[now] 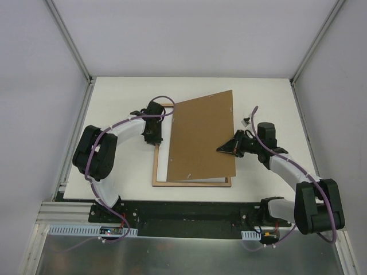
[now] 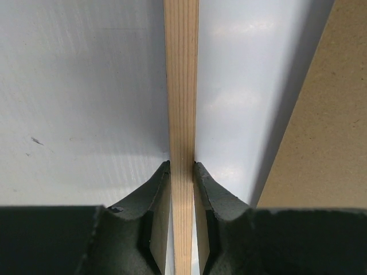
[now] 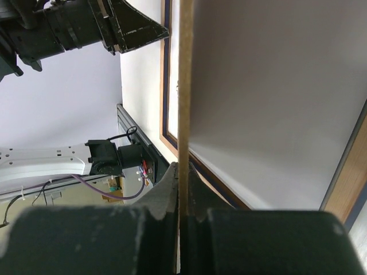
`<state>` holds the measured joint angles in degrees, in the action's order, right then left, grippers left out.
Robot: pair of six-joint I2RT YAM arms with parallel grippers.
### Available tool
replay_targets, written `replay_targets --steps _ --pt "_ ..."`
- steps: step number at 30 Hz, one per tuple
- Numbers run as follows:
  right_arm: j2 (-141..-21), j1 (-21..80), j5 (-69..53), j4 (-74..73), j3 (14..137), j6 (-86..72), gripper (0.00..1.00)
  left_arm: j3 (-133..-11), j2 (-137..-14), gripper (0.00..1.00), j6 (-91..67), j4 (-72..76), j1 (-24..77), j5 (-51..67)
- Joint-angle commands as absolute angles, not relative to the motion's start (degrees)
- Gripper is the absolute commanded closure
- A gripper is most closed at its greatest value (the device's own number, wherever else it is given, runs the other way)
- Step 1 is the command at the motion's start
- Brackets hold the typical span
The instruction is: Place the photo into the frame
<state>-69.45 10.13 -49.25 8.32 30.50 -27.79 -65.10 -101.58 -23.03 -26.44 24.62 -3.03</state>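
The frame (image 1: 189, 183) lies flat on the table, its light wood back up. My left gripper (image 1: 152, 136) is shut on its left rail, which shows as a wood strip (image 2: 181, 86) between my fingers (image 2: 182, 169). My right gripper (image 1: 225, 148) is shut on the right edge of the plain brown backing board (image 1: 200, 137), held tilted over the frame. That board shows edge-on (image 3: 184, 86) in the right wrist view, clamped at the fingertips (image 3: 183, 169). The photo's printed side is out of view. A white surface (image 1: 163, 166) fills the frame opening; I cannot tell whether it is the photo's back.
The frame's navy inner lip and wood rail (image 3: 166, 86) show under the raised board. The left arm (image 3: 86, 28) reaches down to the frame's left rail. The white table (image 1: 114, 114) has walls on three sides. The board's corner (image 2: 327, 143) lies close to the right of my left gripper.
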Motion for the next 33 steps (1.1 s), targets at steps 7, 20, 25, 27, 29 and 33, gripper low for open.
replay_targets --steps 7,20,25,27,29,33 --pt "-72.6 11.4 -50.8 19.1 33.0 -27.9 1.0 -65.4 -99.8 0.72 -25.1 -32.4 23.9 -1.8" --pt "-72.3 11.5 -51.3 19.5 32.5 -28.6 1.0 -62.7 -92.2 0.63 -30.9 -32.3 22.9 -8.5" --pt "-71.8 11.4 -51.6 19.5 32.6 -29.0 1.0 -61.5 -93.0 0.65 -31.7 -32.0 21.8 -8.8" --pt "-71.6 11.4 -51.8 19.7 32.7 -29.5 1.0 -61.0 -93.5 0.66 -31.9 -31.6 21.8 -8.8" --pt "-71.6 11.4 -51.9 19.9 32.9 -29.7 1.0 -60.9 -94.2 0.67 -32.1 -31.5 21.8 -9.0" --pt "-72.1 11.4 -52.4 20.5 32.7 -30.4 0.99 -60.8 -96.1 0.73 -32.3 -31.0 21.8 -8.1"
